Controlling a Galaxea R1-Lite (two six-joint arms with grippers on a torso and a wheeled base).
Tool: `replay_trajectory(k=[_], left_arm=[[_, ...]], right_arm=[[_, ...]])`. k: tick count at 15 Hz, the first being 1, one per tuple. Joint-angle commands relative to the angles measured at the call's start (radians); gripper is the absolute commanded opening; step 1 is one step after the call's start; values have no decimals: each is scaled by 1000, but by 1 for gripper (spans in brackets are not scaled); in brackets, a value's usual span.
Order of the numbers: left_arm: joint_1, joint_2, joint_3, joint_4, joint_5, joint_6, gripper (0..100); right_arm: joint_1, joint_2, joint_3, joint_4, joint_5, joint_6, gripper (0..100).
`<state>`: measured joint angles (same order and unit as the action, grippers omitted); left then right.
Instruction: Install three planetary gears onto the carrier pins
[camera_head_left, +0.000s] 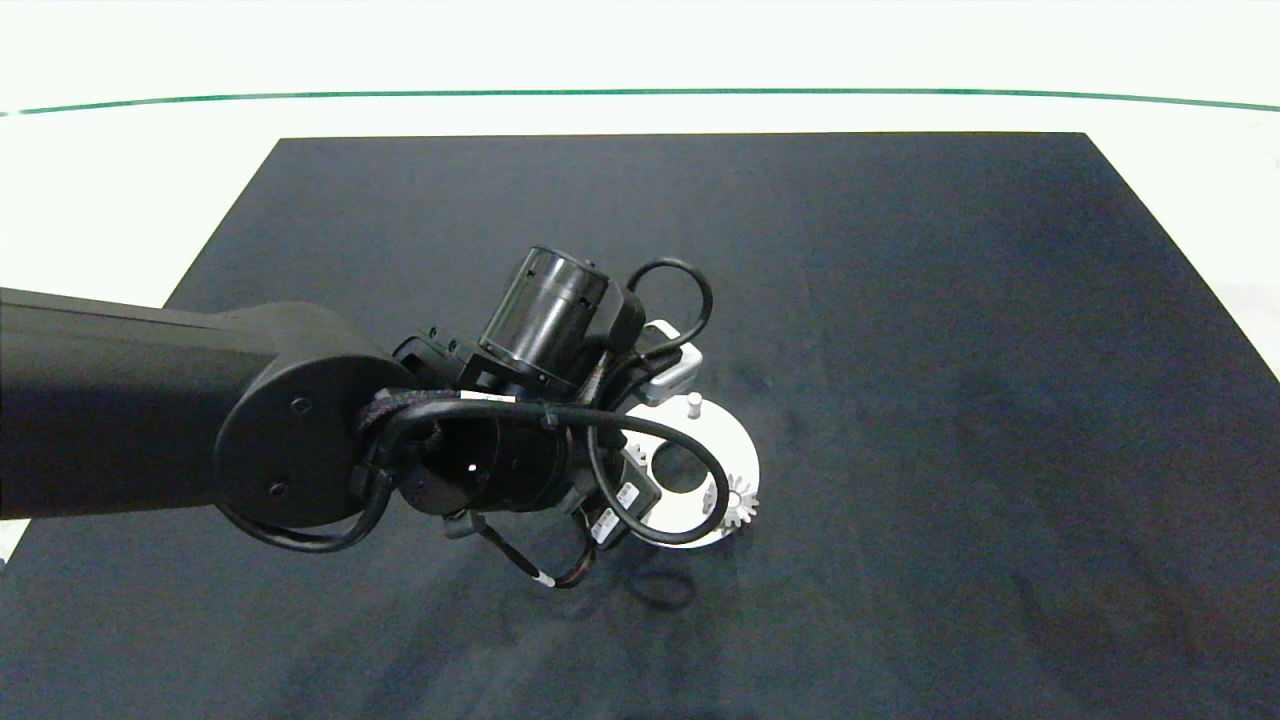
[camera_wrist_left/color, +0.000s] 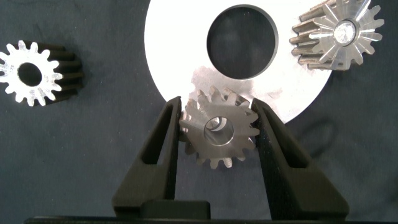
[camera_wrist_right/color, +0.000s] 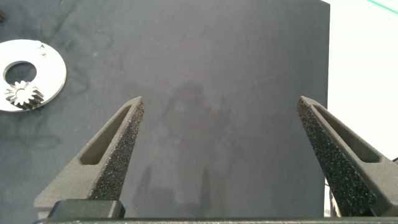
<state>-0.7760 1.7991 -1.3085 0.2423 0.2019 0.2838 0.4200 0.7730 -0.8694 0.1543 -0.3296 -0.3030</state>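
1. Writing and labels: small white tags sit on the cables of the left arm (camera_head_left: 300, 420), but nothing on them can be read. No brand mark shows on any item.
2. Surface: a white surface (camera_head_left: 120, 200) carries a large dark mat (camera_head_left: 950, 350) with faint creases. A thin green line (camera_head_left: 640, 93) runs across the white area beyond the mat.
3. White disc (camera_wrist_left/color: 180, 56): it lies flat on the mat, with a large round central hole. In the head view one bare carrier pin (camera_head_left: 694, 404) stands upright at the far side of the disc.
4. Seated gear (camera_wrist_left/color: 339, 31): one planetary gear sits on a pin at the disc's rim, the pin's end showing in its centre hole.
5. Left hand (camera_wrist_left/color: 217, 134): it hangs over the left edge of the disc, its fingers (camera_wrist_left/color: 163, 146) clamped on the held gear (camera_wrist_left/color: 219, 129), pressing its teeth from both sides. This gear overlaps the rim of the disc; whether it touches the disc or a pin cannot be told.
6. Loose gear (camera_wrist_left/color: 31, 73): the third planetary gear lies on the mat, well apart from the disc.
7. Right hand (camera_wrist_right/color: 221, 149): it hovers over bare mat, away from the disc, fingers wide apart and holding nothing.
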Motion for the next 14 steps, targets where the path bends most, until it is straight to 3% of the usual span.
replay_trajectory(k=[1,9,11,14], left_arm=[[-6,5,-3,-21,1,5,22],[-28,2,-3,-26,1,5,22],[-26,-1,-3,-26,19,8,22],[-28,-3,-5,-26,21,8,22]], right_arm=[[0,2,0,1,-2,-2,100],[0,2,0,1,-2,-2,100],[0,2,0,1,-2,-2,100],[0,2,1,1,-2,-2,100]])
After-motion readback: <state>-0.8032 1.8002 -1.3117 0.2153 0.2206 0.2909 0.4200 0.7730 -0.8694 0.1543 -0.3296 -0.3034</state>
